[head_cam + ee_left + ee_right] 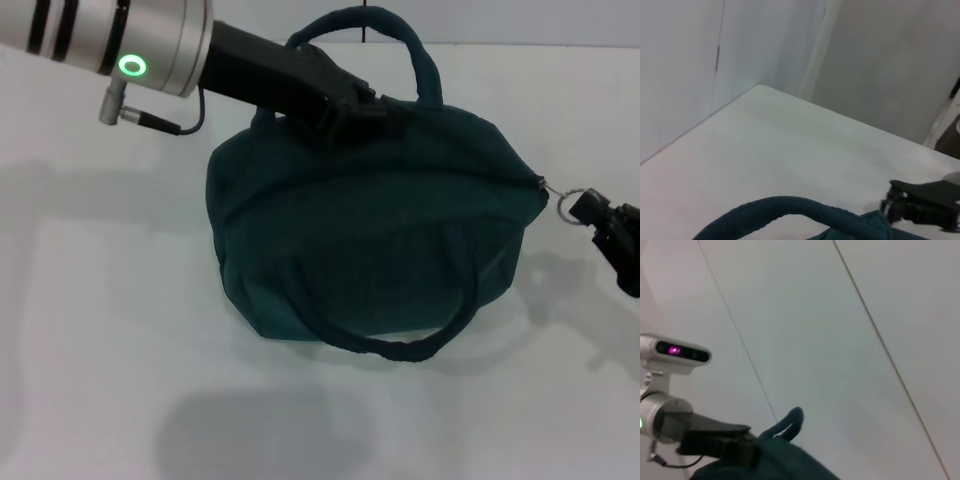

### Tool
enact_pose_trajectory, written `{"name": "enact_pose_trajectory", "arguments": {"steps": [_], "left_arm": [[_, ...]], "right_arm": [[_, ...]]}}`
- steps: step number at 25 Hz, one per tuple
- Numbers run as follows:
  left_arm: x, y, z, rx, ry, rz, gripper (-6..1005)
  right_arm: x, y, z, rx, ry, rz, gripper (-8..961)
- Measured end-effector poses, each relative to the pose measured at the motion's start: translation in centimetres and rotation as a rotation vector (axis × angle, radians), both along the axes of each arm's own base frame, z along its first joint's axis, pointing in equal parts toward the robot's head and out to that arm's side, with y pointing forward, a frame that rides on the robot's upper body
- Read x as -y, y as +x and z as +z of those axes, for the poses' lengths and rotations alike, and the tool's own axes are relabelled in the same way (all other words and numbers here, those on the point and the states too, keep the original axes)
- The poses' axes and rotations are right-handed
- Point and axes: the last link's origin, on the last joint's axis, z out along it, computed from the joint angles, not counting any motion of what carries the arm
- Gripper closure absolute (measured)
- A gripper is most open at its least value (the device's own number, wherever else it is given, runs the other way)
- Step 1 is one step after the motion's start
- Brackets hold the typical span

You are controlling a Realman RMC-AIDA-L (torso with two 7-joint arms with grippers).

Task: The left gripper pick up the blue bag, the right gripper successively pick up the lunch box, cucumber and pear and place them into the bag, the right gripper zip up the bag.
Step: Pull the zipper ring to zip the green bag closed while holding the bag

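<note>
Both grippers hold the blue bag (pixel 370 230): left gripper (pixel 355 110) clamps its top, right gripper (pixel 600 215) pinches the zipper ring (pixel 570 205).

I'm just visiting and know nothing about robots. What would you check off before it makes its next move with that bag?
1. Left pincer grips the top of the blue bag by the far handle: ok.
2. Right pincer is at the metal ring on the zipper end: ok; it has closed on the ring: ok.
3. Zipper closed along the top: ok, no opening shows in the head view.
4. Lunch box, cucumber and pear packed: cannot tell; none is visible outside the bag.
5. Bag resting on the white table: ok.
</note>
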Motion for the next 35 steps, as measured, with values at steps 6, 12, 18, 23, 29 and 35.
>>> {"name": "enact_pose_trajectory", "arguments": {"steps": [6, 12, 18, 23, 29, 35], "left_arm": [[0.4, -0.3, 0.7, 0.027, -0.016, -0.002, 941], [0.5, -0.6, 0.8, 0.034, -0.017, 0.002, 943], [0.5, -0.8, 0.6, 0.035, -0.023, 0.001, 957], [0.2, -0.9, 0.1, 0.031, -0.036, 0.009, 965], [0.0, -0.3, -0.9, 0.005, -0.040, -0.005, 886], [-0.6, 0.0, -1.7, -0.032, -0.015, -0.013, 767]], "right_arm": [[-0.3, 0.6, -0.1, 0.023, 0.007, -0.042, 939], [-0.6, 0.7, -0.4, 0.042, -0.003, -0.053, 939], [-0.7, 0.7, -0.8, 0.056, -0.016, -0.056, 940], [-0.7, 0.7, -0.8, 0.056, -0.017, -0.055, 940], [-0.8, 0.6, -0.8, 0.057, -0.017, -0.053, 941], [-0.8, 0.7, -0.8, 0.059, -0.017, -0.055, 941]]}}
